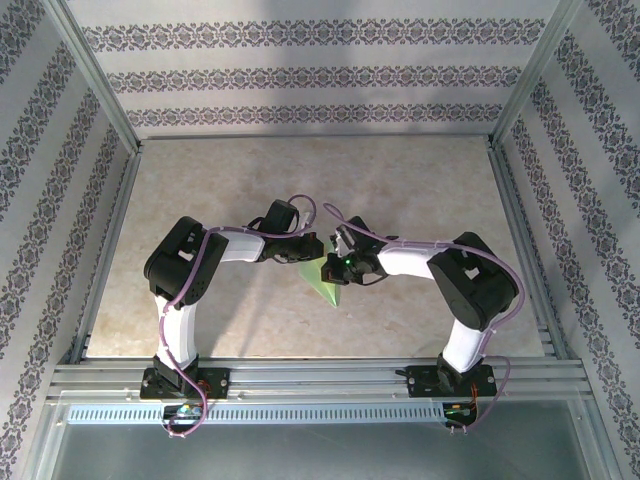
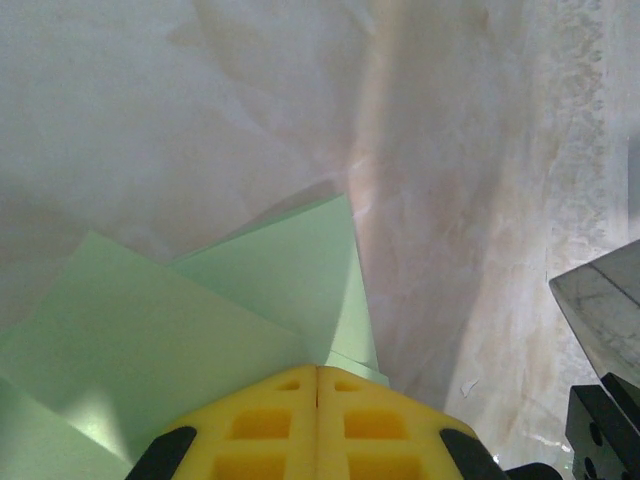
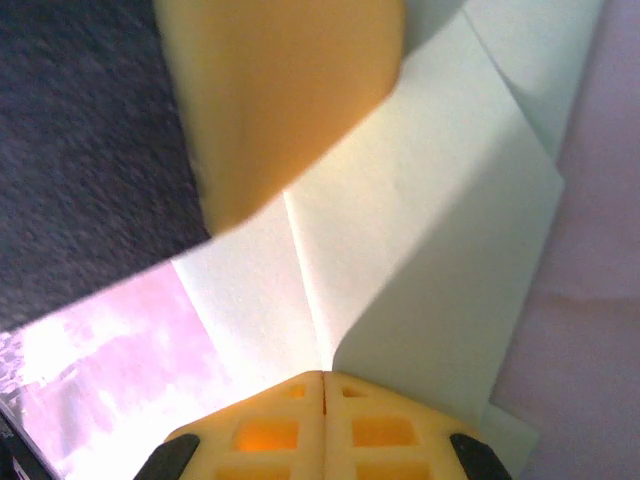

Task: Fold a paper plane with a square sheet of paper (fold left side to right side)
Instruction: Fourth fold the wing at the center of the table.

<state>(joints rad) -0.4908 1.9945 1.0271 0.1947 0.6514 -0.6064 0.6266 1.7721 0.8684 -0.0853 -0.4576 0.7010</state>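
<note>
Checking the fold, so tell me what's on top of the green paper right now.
The left gripper and right gripper, both shut, are at the green paper, though whether they're pinching it is unclear. They cover the paper directly beneath them, so that part is hidden.

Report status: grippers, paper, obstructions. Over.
Both shut: left gripper on the folded green paper, right gripper at its crease. Pinch unclear. Grippers crowd each other over it.
</note>
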